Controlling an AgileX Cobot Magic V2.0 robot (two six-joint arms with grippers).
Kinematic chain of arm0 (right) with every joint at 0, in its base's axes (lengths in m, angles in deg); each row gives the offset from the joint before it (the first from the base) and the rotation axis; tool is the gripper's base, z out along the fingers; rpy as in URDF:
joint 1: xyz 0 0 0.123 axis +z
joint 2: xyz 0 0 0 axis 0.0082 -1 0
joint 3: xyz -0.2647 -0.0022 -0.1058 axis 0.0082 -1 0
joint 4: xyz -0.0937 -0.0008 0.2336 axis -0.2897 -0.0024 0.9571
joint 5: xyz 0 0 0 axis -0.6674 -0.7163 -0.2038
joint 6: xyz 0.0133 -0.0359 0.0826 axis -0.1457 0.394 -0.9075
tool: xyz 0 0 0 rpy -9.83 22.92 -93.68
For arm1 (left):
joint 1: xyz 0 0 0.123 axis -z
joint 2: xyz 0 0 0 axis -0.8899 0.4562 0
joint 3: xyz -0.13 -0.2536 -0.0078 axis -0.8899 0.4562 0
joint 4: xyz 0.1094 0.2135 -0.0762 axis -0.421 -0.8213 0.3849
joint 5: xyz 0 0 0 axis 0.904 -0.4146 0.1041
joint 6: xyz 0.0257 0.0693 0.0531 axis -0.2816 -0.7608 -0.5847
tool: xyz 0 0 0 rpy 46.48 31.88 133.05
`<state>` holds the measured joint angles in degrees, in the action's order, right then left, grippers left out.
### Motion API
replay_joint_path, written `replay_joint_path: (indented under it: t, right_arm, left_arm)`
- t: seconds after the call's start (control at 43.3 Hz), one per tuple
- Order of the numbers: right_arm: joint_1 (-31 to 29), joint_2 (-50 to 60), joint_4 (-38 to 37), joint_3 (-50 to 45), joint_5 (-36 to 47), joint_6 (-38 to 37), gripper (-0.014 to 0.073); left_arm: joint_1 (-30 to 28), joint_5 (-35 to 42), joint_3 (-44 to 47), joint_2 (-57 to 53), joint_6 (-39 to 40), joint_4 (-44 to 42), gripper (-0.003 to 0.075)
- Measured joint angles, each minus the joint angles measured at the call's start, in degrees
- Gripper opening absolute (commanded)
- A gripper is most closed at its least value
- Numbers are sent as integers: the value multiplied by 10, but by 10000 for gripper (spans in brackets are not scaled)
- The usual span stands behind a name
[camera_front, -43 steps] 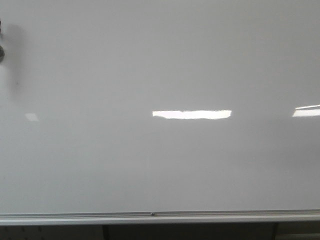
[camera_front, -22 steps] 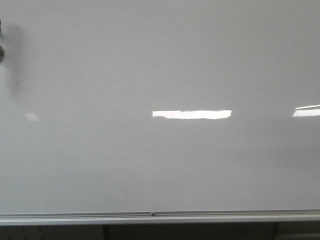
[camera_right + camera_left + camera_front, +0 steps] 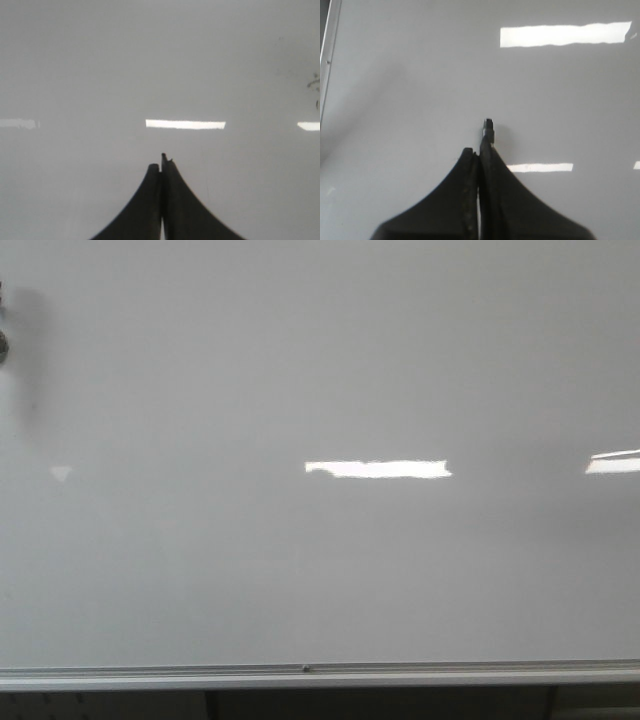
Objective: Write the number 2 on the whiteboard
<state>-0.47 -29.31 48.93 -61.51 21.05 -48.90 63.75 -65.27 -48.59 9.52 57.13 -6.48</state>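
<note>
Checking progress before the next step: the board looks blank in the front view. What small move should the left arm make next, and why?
Probably ease the left gripper forward until the dark tip sticking out past its closed fingers meets the whiteboard. No stroke of a 2 shows in the front view, and the left wrist view doesn't settle whether the tip is touching yet. The right gripper is shut too.

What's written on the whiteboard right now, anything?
No number shows on the whiteboard in the front view, only bright light reflections and a dark round object at its left edge. The left end effector hides a patch of board; a small dark tip pokes out.
</note>
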Motion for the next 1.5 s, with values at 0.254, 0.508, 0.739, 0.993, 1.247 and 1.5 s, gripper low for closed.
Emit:
replay_joint_path:
  t: [0.254,0.508,0.739,0.993,1.247,1.5]
  right_arm:
    - [0,-95,1,141,-93,0,-67]
    - [0,-190,1,241,-141,0,-67]
    - [0,-221,1,245,-150,0,-66]
    - [0,-231,1,245,-189,1,0]
    - [0,-254,1,245,-217,34,503]
    - [0,-268,1,245,-221,41,562]
  left_arm:
    - [0,-111,-156,92,0,-11,-20]
    - [0,-173,-245,195,0,-14,-20]
    - [0,-206,-244,241,0,-13,-20]
    - [0,-216,-241,271,0,-6,-18]
    - [0,-230,-241,300,0,-5,342]
    - [1,-232,-241,329,-4,-5,522]
